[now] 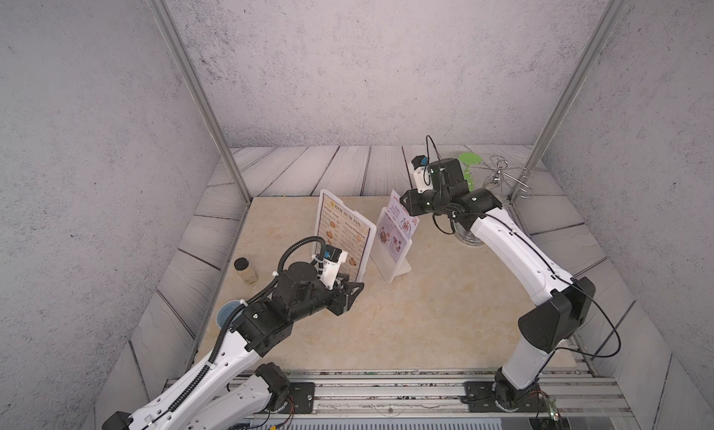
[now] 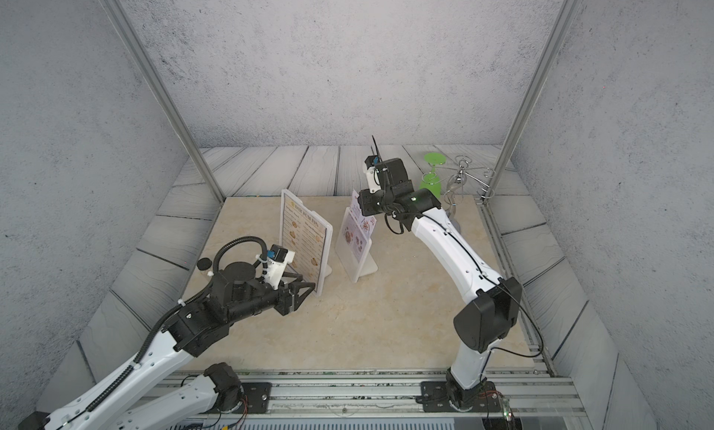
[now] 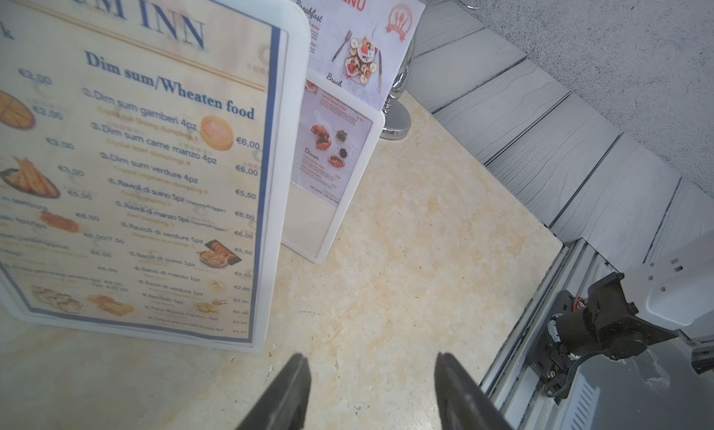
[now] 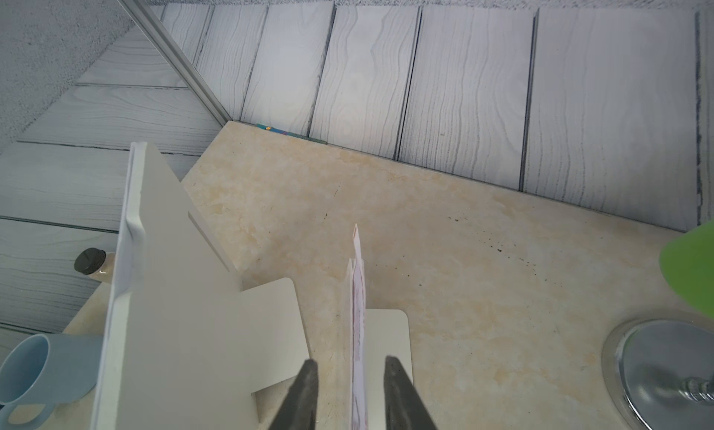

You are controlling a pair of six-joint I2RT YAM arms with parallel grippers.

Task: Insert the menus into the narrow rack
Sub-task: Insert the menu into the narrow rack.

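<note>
The cream, blue-bordered "DIM SUM INN" menu (image 1: 342, 235) (image 2: 305, 238) (image 3: 135, 157) stands upright in a large white stand. To its right, the red-headed "SPECIAL MENU" (image 1: 402, 215) (image 2: 361, 221) (image 3: 359, 41) sits partway in the smaller narrow rack (image 1: 398, 271) (image 2: 365, 267) (image 3: 349, 200), its top sticking out at a tilt. My right gripper (image 1: 406, 201) (image 4: 351, 364) is at that menu's top edge (image 4: 357, 292). Its jaws are open, one on each side of the sheet, with a gap on both sides. My left gripper (image 1: 353, 296) (image 2: 303, 296) (image 3: 371, 360) is open and empty, by the large stand's front corner.
A black-lidded jar (image 1: 245, 271) and a blue cup (image 1: 226, 314) stand left of my left arm. A green glass (image 1: 469, 169) and a wire holder (image 1: 502, 177) are at the back right. The holder's chrome foot (image 4: 657, 370) stands close to the narrow rack, under my right arm.
</note>
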